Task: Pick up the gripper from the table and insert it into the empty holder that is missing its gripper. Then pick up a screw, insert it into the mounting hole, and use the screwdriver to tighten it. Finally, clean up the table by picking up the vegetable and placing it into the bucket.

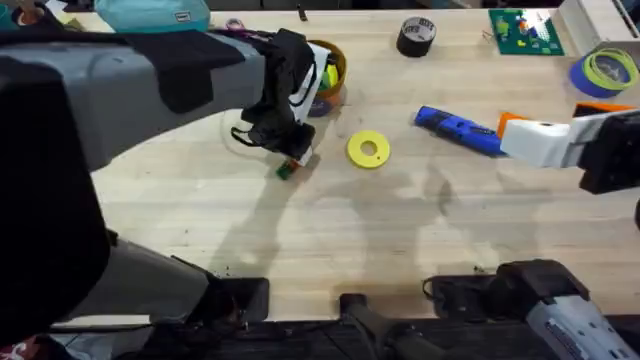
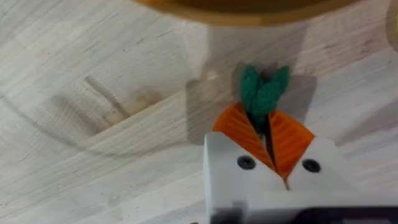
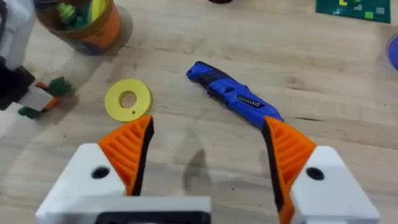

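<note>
My left gripper (image 1: 290, 162) is shut on the dark-green vegetable (image 1: 286, 171), low over the table just in front of the bucket (image 1: 326, 72). In the left wrist view the orange pads (image 2: 287, 138) pinch the vegetable's leafy end (image 2: 264, 92), and the mustard-yellow bucket's rim (image 2: 249, 9) lies just beyond. The blue screwdriver (image 1: 458, 128) lies on the table at centre right. My right gripper (image 3: 208, 124) hovers open and empty just right of the screwdriver (image 3: 233, 96). The loose gripper piece, the holder and the screw are out of view.
A flat yellow ring (image 1: 368, 150) lies between the vegetable and the screwdriver. At the back stand a black tape roll (image 1: 416, 37), a green board (image 1: 525, 30) and a blue tape roll (image 1: 605, 70). The bucket holds some small toys.
</note>
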Controlling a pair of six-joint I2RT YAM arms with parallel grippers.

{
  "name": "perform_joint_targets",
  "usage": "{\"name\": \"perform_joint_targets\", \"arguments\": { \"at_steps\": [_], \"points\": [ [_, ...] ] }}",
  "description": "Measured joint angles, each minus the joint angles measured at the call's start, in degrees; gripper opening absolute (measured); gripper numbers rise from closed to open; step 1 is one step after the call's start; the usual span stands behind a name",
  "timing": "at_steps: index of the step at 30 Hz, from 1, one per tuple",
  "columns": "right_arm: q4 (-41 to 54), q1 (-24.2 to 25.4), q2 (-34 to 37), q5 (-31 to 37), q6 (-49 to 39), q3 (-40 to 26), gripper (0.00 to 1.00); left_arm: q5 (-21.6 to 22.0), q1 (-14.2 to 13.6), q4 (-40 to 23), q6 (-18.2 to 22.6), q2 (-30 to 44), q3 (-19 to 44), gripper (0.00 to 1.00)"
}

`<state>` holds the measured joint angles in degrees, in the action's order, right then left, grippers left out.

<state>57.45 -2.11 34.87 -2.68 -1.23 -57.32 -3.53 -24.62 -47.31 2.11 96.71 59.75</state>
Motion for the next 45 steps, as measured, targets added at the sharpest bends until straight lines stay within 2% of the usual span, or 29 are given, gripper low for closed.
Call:
{"name": "perform_joint_targets", "arguments": {
  "at_steps": [2,6,13,17,20,27,36,45],
  "points": [
    [0.0,0.0,-0.02,0.0,0.0,0.0,0.996,-0.02,0.02,-0.09,-0.01,-0.01,0.02,0.015],
    [-0.02,0.0,-0.02,0.0,-0.02,0.0,0.996,-0.13,0.13,-5.15,0.0,-0.02,2.88,0.014],
    [0.04,0.0,-0.02,0.0,-0.02,0.0,0.996,-0.07,1.44,-12.78,0.02,-3.64,16.73,0.014],
    [0.07,0.0,-0.02,0.0,-0.02,0.0,0.997,0.39,2.21,-13.0,0.02,-6.89,24.96,0.013],
    [0.05,0.0,-0.02,0.0,-0.02,0.0,0.997,0.44,2.75,-10.22,0.02,-7.91,28.47,0.013],
    [0.07,0.0,-0.02,0.0,0.0,0.0,0.996,0.81,3.23,-1.79,0.02,-6.11,29.24,0.012],
    [0.04,0.0,-0.01,0.0,-0.01,0.0,0.997,0.81,3.23,5.34,0.15,3.32,29.24,0.012],
    [0.04,0.0,0.0,0.0,-0.02,0.0,0.997,0.81,3.23,6.03,1.77,6.34,29.22,0.011]
  ]
}}
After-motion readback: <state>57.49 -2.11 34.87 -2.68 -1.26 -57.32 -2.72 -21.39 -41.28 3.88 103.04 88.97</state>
